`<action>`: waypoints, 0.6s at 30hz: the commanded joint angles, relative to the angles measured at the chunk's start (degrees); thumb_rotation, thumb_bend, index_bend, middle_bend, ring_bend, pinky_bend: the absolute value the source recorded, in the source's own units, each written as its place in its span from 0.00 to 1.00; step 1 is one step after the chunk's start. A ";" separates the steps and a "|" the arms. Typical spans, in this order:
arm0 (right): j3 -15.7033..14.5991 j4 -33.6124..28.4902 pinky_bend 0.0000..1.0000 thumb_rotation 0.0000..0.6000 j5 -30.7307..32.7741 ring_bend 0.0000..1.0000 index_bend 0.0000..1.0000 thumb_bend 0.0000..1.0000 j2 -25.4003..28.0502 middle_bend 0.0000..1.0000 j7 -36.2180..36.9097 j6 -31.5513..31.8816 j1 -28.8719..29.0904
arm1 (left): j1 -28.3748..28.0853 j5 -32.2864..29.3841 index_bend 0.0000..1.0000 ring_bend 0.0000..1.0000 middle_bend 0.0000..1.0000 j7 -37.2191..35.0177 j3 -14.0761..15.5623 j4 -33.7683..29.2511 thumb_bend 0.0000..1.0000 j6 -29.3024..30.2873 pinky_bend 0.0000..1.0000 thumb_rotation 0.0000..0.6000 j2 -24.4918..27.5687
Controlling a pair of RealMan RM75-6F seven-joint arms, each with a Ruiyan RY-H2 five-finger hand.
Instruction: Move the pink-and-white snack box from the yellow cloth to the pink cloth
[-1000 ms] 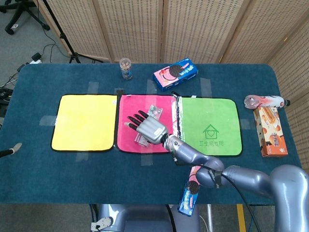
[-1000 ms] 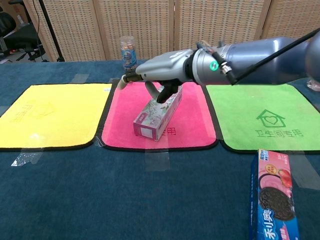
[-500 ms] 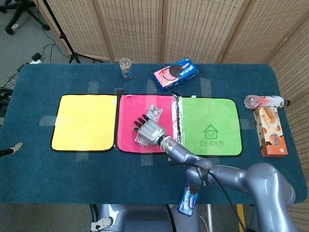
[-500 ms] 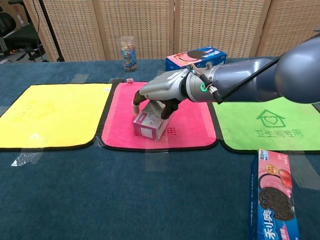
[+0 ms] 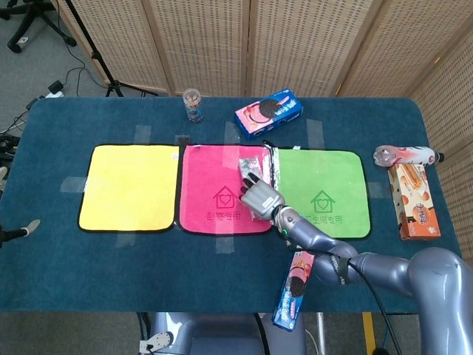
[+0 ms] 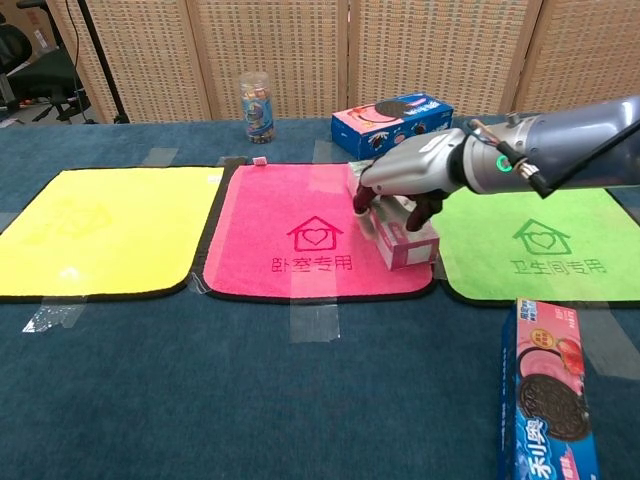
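Most of the job looked done: the snack box (image 6: 398, 228) sat at the pink cloth's (image 6: 300, 235) right edge, off the yellow cloth (image 6: 100, 228), with the right hand (image 6: 405, 180) gripping it.

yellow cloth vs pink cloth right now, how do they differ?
The yellow cloth lies bare; the pink cloth carries the pink-and-white snack box at its right edge, under the right hand. The pink cloth's house print shows dark and clear; the yellow cloth's is barely visible. Both lie flat, with black edging.
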 commanded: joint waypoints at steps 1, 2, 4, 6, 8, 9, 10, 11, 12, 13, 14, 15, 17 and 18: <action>-1.18 0.36 0.00 1.00 0.28 0.08 0.33 1.00 1.33 0.23 1.05 0.27 -1.24 | -0.02 0.21 0.00 0.00 0.00 0.13 0.10 -0.16 0.00 0.02 0.00 1.00 -0.06; -1.38 0.53 0.00 1.00 0.40 0.08 0.33 1.00 1.58 0.23 1.34 0.24 -1.49 | -0.02 0.28 0.00 0.00 0.00 0.15 0.13 -0.23 0.00 0.02 0.00 1.00 -0.07; -1.99 1.15 0.00 1.00 0.62 0.08 0.33 1.00 2.28 0.23 2.16 0.16 -2.26 | 0.00 0.48 0.00 0.00 0.00 0.20 0.18 -0.41 0.00 0.12 0.00 1.00 -0.08; -2.59 1.65 0.00 1.00 0.80 0.08 0.33 1.00 3.00 0.23 2.96 -0.05 -3.01 | 0.02 0.64 0.00 0.00 0.00 0.28 0.21 -0.54 0.00 0.25 0.00 1.00 -0.12; -3.98 2.34 0.00 1.00 0.93 0.08 0.33 1.00 5.22 0.23 4.62 -0.42 -4.88 | 0.02 1.08 0.00 0.00 0.00 0.46 0.33 -0.89 0.00 0.44 0.00 1.00 -0.15; -4.11 2.26 0.00 1.00 0.40 0.08 0.33 1.00 5.77 0.23 5.24 -0.47 -5.26 | 0.03 1.15 0.00 0.00 0.00 0.52 0.36 -0.95 0.00 0.48 0.00 1.00 -0.16; -4.26 2.31 0.00 1.00 -0.02 0.08 0.33 1.00 6.33 0.23 5.86 -0.53 -5.67 | 0.05 1.21 0.00 0.00 0.00 0.60 0.40 -1.00 0.00 0.53 0.00 1.00 -0.18; -4.52 2.56 0.00 1.00 -0.45 0.08 0.33 1.00 7.09 0.23 6.62 -0.65 -6.23 | 0.03 1.36 0.00 0.00 0.00 0.69 0.45 -1.10 0.00 0.55 0.00 1.00 -0.21; -4.65 2.63 0.00 1.00 -0.83 0.08 0.33 1.00 7.55 0.23 7.13 -0.78 -6.54 | 0.02 1.46 0.00 0.00 0.00 0.76 0.48 -1.16 0.00 0.58 0.00 1.00 -0.22; -4.79 2.76 0.00 1.00 -1.13 0.08 0.33 1.00 8.01 0.23 7.63 -0.92 -6.87 | 0.01 1.60 0.00 0.00 0.00 0.82 0.52 -1.19 0.00 0.61 0.00 1.00 -0.24; -5.01 2.89 0.00 1.00 -1.57 0.08 0.33 1.00 8.63 0.23 8.25 -1.06 -7.32 | 0.01 1.82 0.00 0.00 0.00 0.88 0.60 -1.30 0.00 0.68 0.00 1.00 -0.26; -5.27 3.00 0.00 1.00 -1.87 0.08 0.33 1.00 9.17 0.23 8.67 -1.16 -7.73 | 0.03 2.02 0.00 0.00 0.00 0.90 0.67 -1.41 0.00 0.77 0.00 1.00 -0.27; -5.48 2.91 0.00 1.00 -2.49 0.08 0.33 1.00 9.85 0.23 9.36 -1.30 -8.23 | 0.08 2.27 0.00 0.00 0.00 0.99 0.75 -1.52 0.00 0.95 0.00 1.00 -0.29; -5.58 2.76 0.00 1.00 -2.88 0.08 0.33 1.00 10.29 0.23 9.79 -1.31 -8.55 | 0.11 2.46 0.00 0.00 0.00 1.06 0.81 -1.62 0.00 1.07 0.00 1.00 -0.30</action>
